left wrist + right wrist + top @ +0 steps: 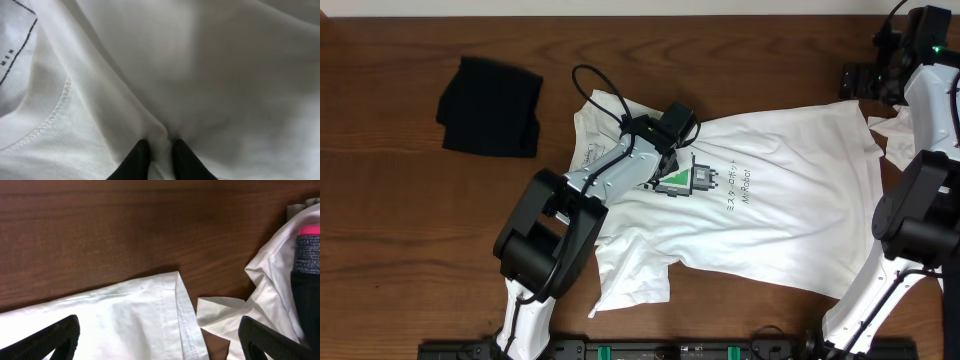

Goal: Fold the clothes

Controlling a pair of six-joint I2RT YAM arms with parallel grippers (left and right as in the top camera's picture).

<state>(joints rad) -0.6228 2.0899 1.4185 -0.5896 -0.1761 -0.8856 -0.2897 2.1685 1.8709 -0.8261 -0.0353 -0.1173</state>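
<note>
The clothes are chiefly a large white T-shirt (780, 210) spread across the middle of the table, its chest print (685, 180) facing up. My left gripper (658, 160) is down on the shirt near the collar. In the left wrist view both black fingers (140, 160) pinch a raised fold of the white T-shirt (165, 100). My right gripper (160, 330) stands wide open above the T-shirt's hemmed corner (170, 310) at the right end, with nothing between the fingers. In the overhead view that right gripper (865, 85) sits at the far right.
A folded black garment (490, 105) lies at the back left. Another white garment (898, 135) lies crumpled beside the shirt's right corner. In the right wrist view a dark piece with a pink and grey band (307, 250) rests on it. Bare wood (125, 230) lies beyond the hem.
</note>
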